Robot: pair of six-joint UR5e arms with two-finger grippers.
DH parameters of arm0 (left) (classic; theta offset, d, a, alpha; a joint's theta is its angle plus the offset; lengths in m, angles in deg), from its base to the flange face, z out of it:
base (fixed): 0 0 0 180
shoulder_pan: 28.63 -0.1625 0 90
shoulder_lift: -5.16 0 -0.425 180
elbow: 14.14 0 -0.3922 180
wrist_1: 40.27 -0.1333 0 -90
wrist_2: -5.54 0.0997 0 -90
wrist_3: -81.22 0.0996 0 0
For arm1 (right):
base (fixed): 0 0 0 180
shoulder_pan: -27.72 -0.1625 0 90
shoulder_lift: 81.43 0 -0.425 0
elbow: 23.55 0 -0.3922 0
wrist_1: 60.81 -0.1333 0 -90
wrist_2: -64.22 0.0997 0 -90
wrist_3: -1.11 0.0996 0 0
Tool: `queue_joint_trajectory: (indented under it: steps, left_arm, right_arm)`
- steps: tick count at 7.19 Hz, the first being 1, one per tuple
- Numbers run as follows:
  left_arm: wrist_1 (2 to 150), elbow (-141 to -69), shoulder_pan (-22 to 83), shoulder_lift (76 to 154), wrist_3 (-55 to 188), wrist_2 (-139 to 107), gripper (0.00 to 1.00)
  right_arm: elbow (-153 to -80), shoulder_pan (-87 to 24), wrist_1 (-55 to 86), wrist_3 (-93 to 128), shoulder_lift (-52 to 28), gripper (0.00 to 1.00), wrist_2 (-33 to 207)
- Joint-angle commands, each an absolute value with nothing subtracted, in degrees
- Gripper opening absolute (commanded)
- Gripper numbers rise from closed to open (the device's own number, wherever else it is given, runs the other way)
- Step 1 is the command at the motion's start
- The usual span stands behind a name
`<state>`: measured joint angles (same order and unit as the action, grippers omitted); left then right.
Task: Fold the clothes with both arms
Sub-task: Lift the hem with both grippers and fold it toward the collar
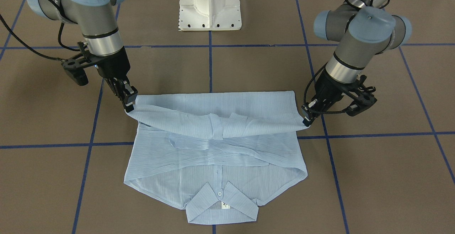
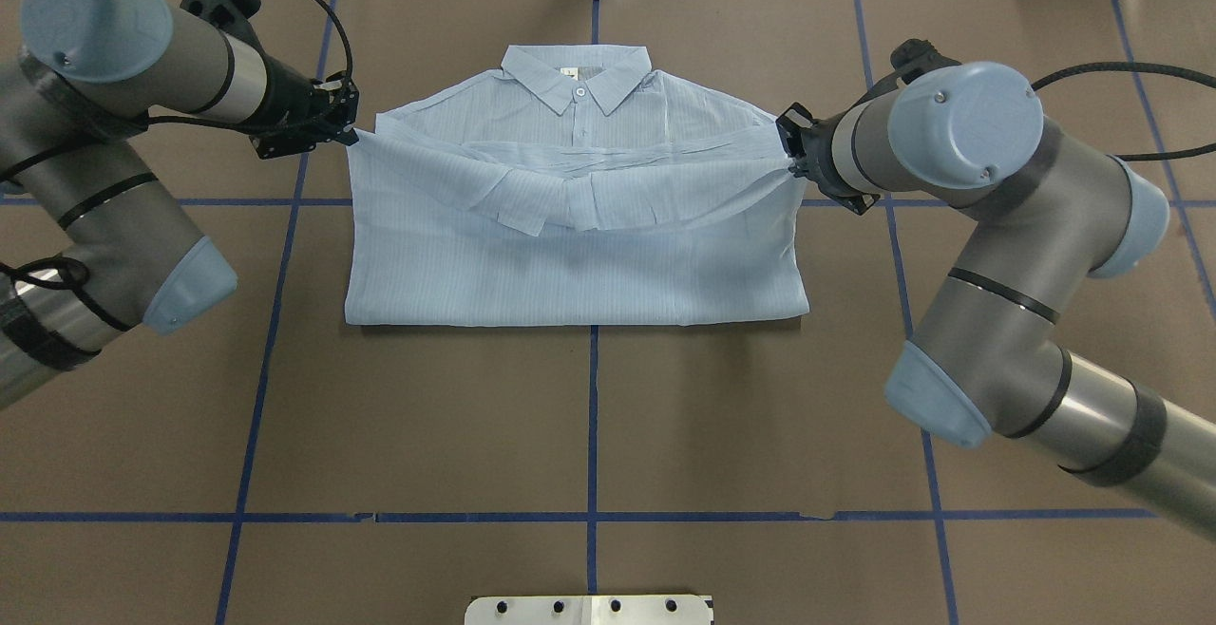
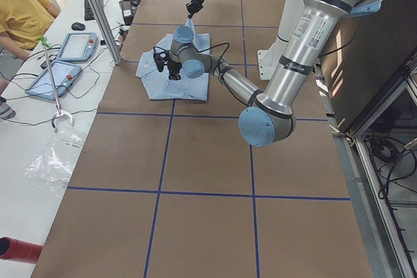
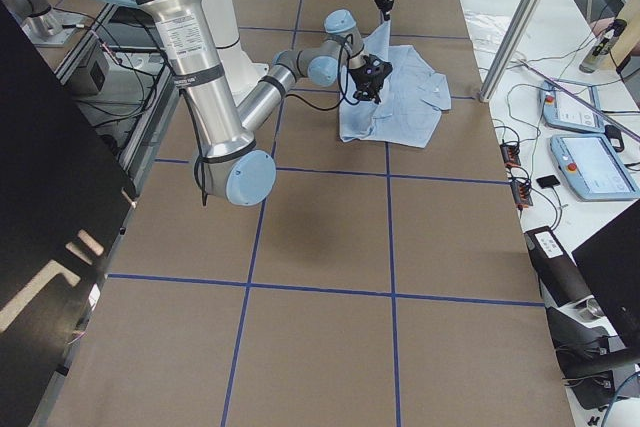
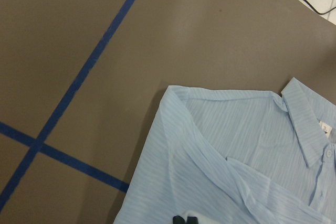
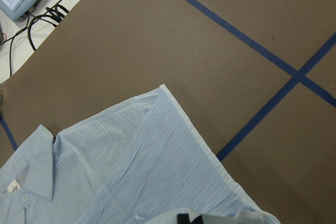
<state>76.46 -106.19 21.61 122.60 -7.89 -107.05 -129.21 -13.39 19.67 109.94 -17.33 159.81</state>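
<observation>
Front-facing: shirt (image 1: 213, 145) flat on counter (image 1: 373, 177), collar (image 1: 238, 205) at the end away from the robot. One edge is lifted off the rest and runs side to side. Left fingers (image 1: 308, 115) (view's right) are clamped on one end of it, right fingers (image 1: 127, 97) on the other, and the cloth sags a little between them. Overhead: the held edge hangs over the shirt's middle, between the fold line nearest the robot and the collar. So the collar lies straight ahead of both fingers, away from the robot. The two ends look about level, and neither arm is clearly nearer the collar. Judgement: the coming move is forward toward the collar and down, with both arms in step so the edge stays square across. Left side view: shirt sits between the two arms; too small to read the fingers. Right side view: same layout, same limit. Left wrist: dark tips at the bottom edge with pale cloth pinched between, collar ahead and to one side. Right wrist: mirrored, tips shut on cloth, collar ahead on the other side.
</observation>
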Motion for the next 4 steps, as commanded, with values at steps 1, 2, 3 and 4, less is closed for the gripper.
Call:
queue_joint_trajectory:
  steps: [1, 2, 3, 4]
  left_arm:
    - [83.26, -97.15, 23.31, 125.3, -7.64, -107.05, 0.0]
    - [84.79, -93.19, 23.75, 126.88, -7.64, -106.87, 0.0]
    - [86.11, -88.54, 23.75, 129.5, -7.73, -106.87, 0.0]
    - [88.99, -85.8, 23.75, 130.22, -7.82, -106.87, 0.0]
  right_arm:
    - [-120.71, -16.57, 19.35, 107.28, -22.86, 0.0, 162.39]
    - [-115.88, -16.84, 19.17, 107.19, -25.68, 0.0, 162.57]
    - [-111.74, -17.8, 14.38, 107.19, -26.14, 0.0, 163.53]
    - [-107.44, -17.81, 9.38, 107.28, -26.49, 0.0, 163.62]
